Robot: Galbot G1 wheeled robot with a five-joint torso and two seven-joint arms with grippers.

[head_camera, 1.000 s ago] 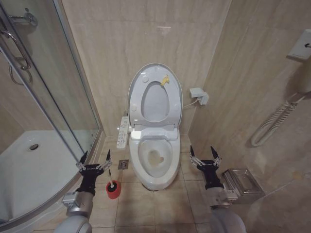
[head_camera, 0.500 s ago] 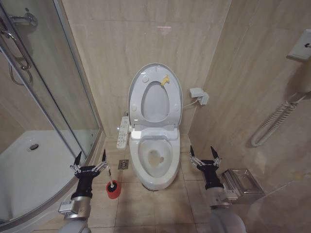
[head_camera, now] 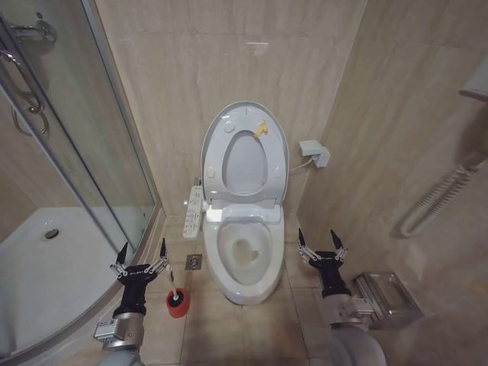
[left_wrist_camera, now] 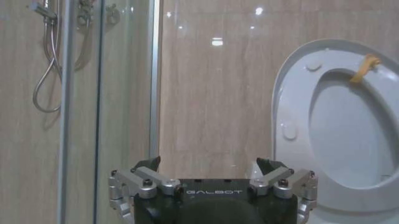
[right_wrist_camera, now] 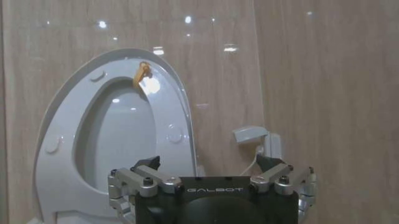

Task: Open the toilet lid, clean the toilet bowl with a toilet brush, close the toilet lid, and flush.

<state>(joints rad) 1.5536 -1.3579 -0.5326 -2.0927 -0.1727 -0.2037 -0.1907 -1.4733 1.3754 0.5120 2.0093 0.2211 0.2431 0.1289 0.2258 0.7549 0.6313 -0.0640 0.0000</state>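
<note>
Flanking white ceramic oval toilet bowl, w/ glossy white plastic lid raised behind it: left gripper above red-cupped white stick brush, right gripper opposite, jaws apart on both.

The right gripper points at the tiled wall, fingers spread apart. The toilet lid stands upright against it, the seat ring with its yellow tag raised too.

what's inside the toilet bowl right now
The toilet bowl stands open, with the toilet lid raised against the wall. Inside are bare white ceramic and a little water at the bottom, with a brownish stain. The drain further down is hidden.
</note>
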